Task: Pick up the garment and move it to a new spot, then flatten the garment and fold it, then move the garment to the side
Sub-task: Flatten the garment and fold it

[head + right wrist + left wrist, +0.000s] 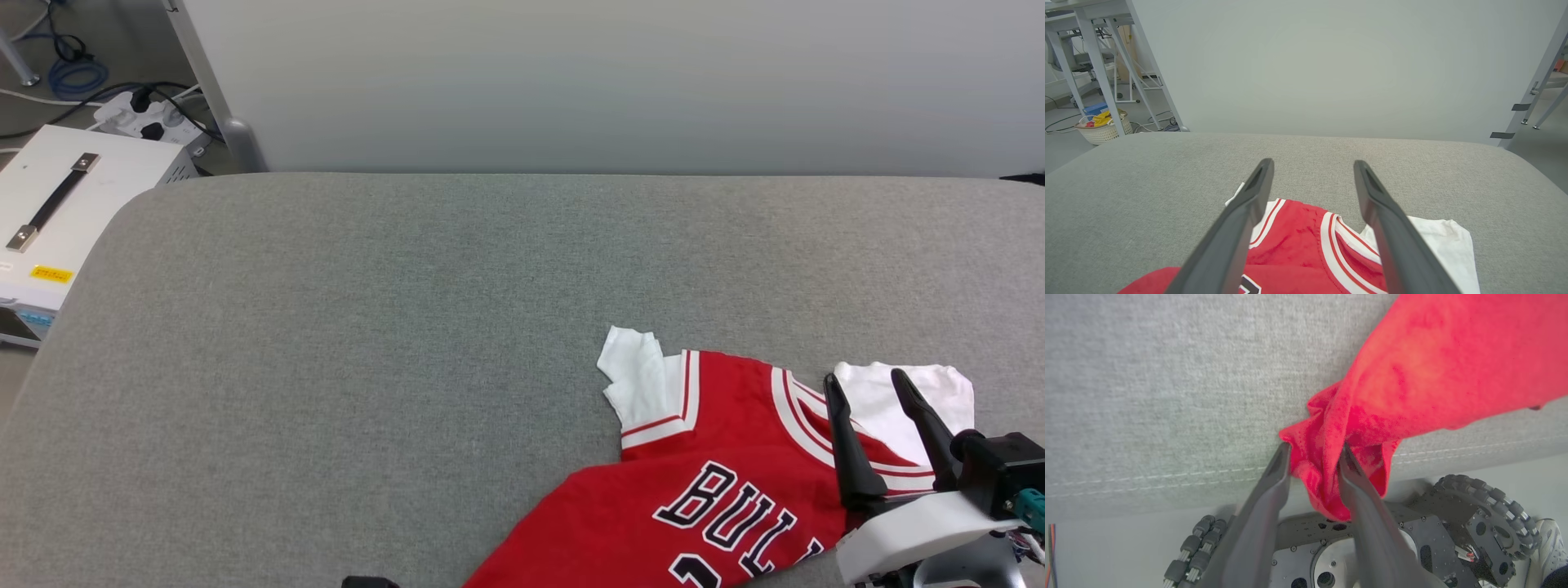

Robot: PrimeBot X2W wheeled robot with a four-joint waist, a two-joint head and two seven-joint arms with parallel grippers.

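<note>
**Grey cushion, red jersey lying at its near right edge**

Grey padded surface [326, 327] is stretching across the scene, with a pale wall [612, 82] standing behind it.

Far left in the right wrist view, a white woven basket [1102, 130] is sitting on the floor beside a table leg. It is holding something yellow and a bit of red, too small to identify. In the head view, a white case [73, 204] with a black handle is sitting on the floor off the cushion's left corner, and a power strip [151, 122] with plugs in it is lying just behind the case.

The left gripper [1315, 449] is working at the cushion's stitched front edge, above the robot's wheeled base [1331, 555]. Its fingers are standing parted, with a bunched red corner of the garment [1433, 355] filling the gap and touching both. Whether they are squeezing the cloth or merely resting against it cannot be told. That corner is hanging over the edge.

The garment [718, 425] is lying face up on the cushion's near right part, its black lettering running off the bottom of the head view. One white sleeve is lying crumpled on the left and the other is spreading flatter on the right.

The right gripper [865, 377] is hanging over the striped collar and the right-hand sleeve. Its fingers are spread wide and holding nothing, as the right wrist view [1312, 163] also shows.
</note>
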